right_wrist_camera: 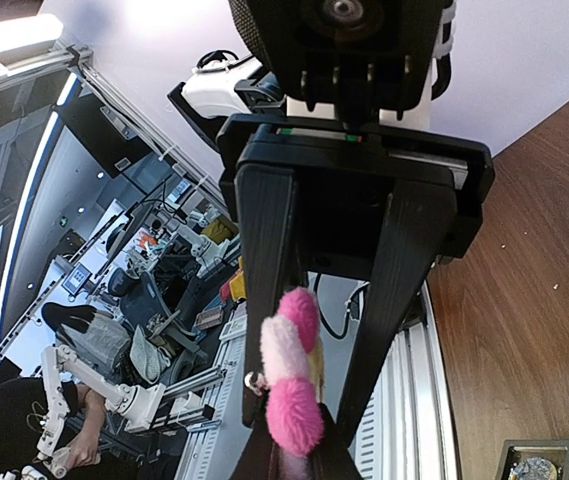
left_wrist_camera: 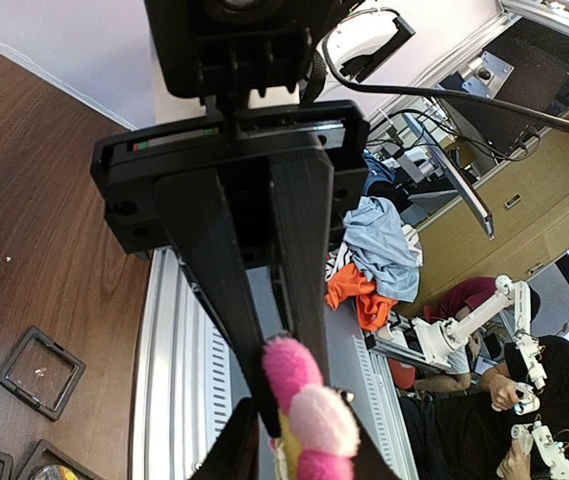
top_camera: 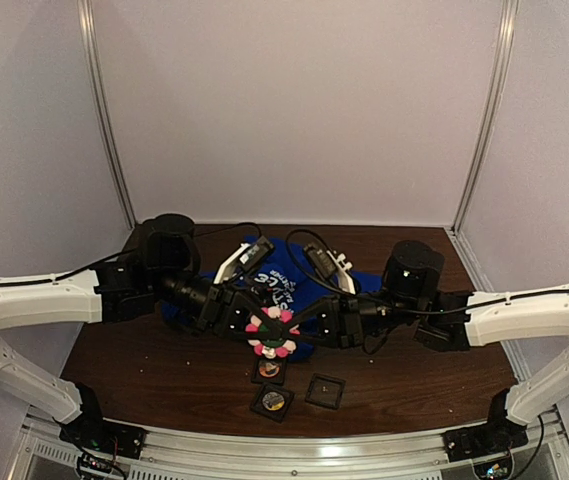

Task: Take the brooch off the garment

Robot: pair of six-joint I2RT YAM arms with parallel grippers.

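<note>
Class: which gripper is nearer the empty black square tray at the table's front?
Left. In the top view the left gripper sits just beyond and left of the empty tray; the right gripper, meeting it at the brooch, is farther left.

The brooch is a fluffy flower, a ring of hot-pink and pale-pink pompoms with a few green bits round a dark centre. It is up in the air, clear of the shirt, and is nipped from either side by the left gripper and the right gripper. Up close, the pompoms bulge out past the fingertips, with a streak of yellow and a small metal loop showing. It's no longer pinned on. The shirt is royal blue with white lettering, crumpled in a heap mid-table, just behind the brooch.
</note>
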